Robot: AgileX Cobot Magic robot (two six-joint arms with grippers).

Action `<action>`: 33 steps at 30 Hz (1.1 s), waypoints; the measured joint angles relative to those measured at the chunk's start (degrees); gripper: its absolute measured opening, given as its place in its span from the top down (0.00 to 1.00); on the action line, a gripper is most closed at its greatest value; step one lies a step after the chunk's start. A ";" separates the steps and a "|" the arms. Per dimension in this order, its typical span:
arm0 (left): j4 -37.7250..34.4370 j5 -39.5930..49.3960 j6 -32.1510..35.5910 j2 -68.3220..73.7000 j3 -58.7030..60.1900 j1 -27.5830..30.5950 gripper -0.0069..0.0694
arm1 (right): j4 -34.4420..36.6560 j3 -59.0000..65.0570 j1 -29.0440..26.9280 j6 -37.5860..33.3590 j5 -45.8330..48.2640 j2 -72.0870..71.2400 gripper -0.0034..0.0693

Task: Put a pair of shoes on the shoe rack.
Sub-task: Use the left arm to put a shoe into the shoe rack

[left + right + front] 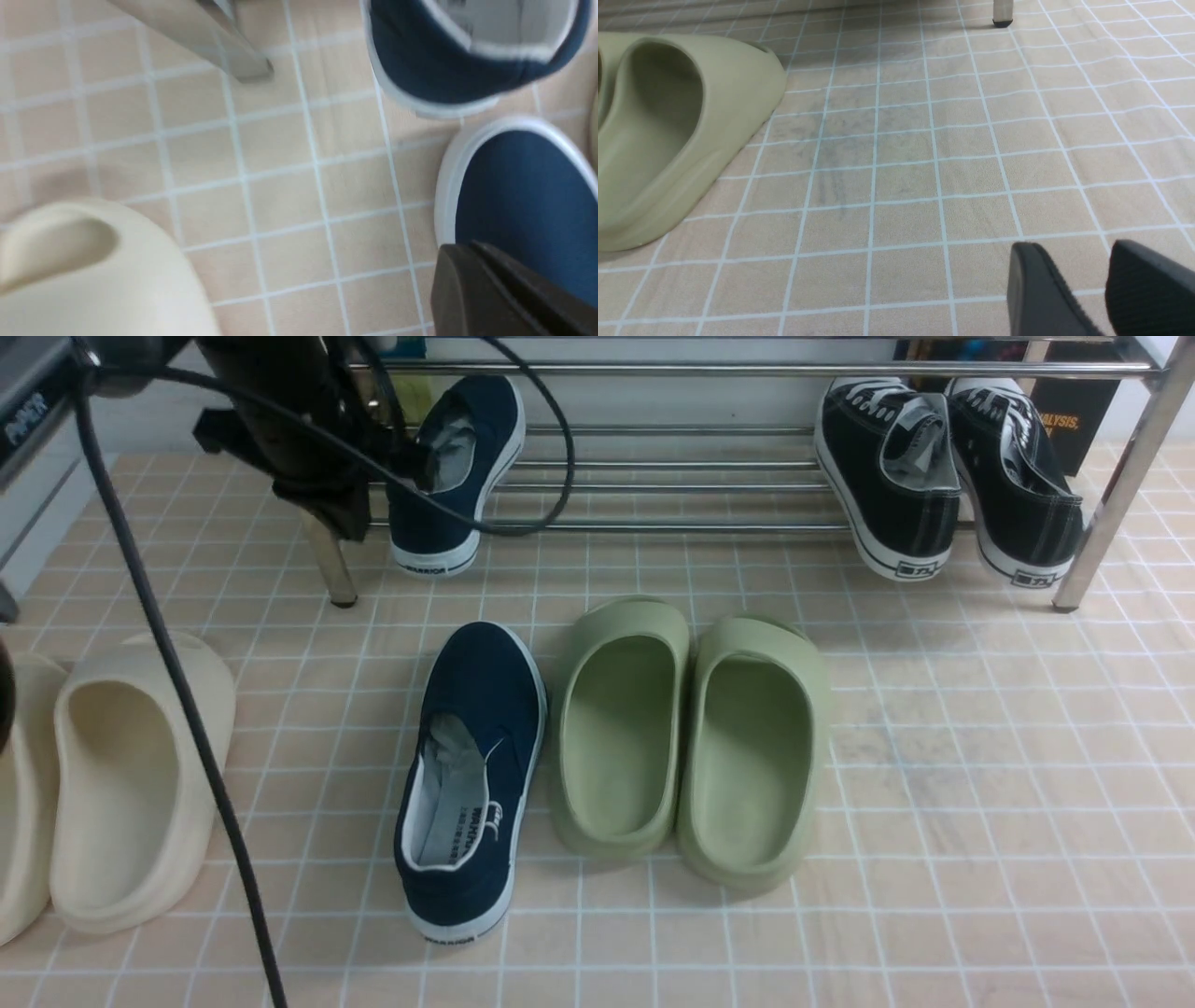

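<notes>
Spanning the far side of the desk (934, 803), the shoe rack (672, 527) carries one navy shoe (457, 476) on its lower bars at the left end, heel toward the robot, while the second navy shoe (476, 765) lies on the desk just in front, toe pointing at the rack. It sits nearer the left gripper (469, 252), whose fingers look closed together on nothing; the right gripper (1073, 252) hangs well apart over the desk, partly open, empty.
</notes>
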 joint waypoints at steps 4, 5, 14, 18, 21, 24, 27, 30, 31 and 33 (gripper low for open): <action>-0.57 -4.88 0.15 3.96 0.74 0.00 0.91 | 0.00 0.00 0.00 0.00 0.00 0.00 0.63; -0.57 -6.46 -0.19 4.47 0.81 0.00 0.91 | 0.00 0.00 0.00 0.00 0.00 0.00 0.63; -0.28 -16.70 -6.21 4.21 0.81 0.00 0.91 | 0.00 0.00 0.00 0.00 0.00 0.00 0.63; -0.24 -19.83 -6.72 4.15 0.81 0.00 0.91 | 0.00 0.00 0.00 0.00 0.00 0.00 0.63; -0.24 -21.43 -6.92 4.15 0.81 0.00 0.91 | 0.00 0.00 0.00 0.00 0.00 0.00 0.63; -0.49 -22.08 -6.92 4.10 0.81 0.00 0.90 | 0.00 0.00 0.00 0.00 0.00 0.00 0.63; -0.19 -23.16 -6.92 4.16 0.81 0.00 0.91 | 0.00 0.00 0.00 0.00 0.00 0.00 0.63; 0.58 -24.66 -6.94 4.20 0.81 0.00 0.91 | 0.00 0.00 0.00 0.00 0.00 0.00 0.63; 0.77 -25.31 -6.99 4.28 0.81 0.00 0.90 | 0.00 0.00 0.00 0.00 0.00 0.00 0.63; 0.88 -26.33 -6.99 4.40 0.81 0.00 0.90 | 0.00 0.00 0.00 0.00 0.00 0.00 0.63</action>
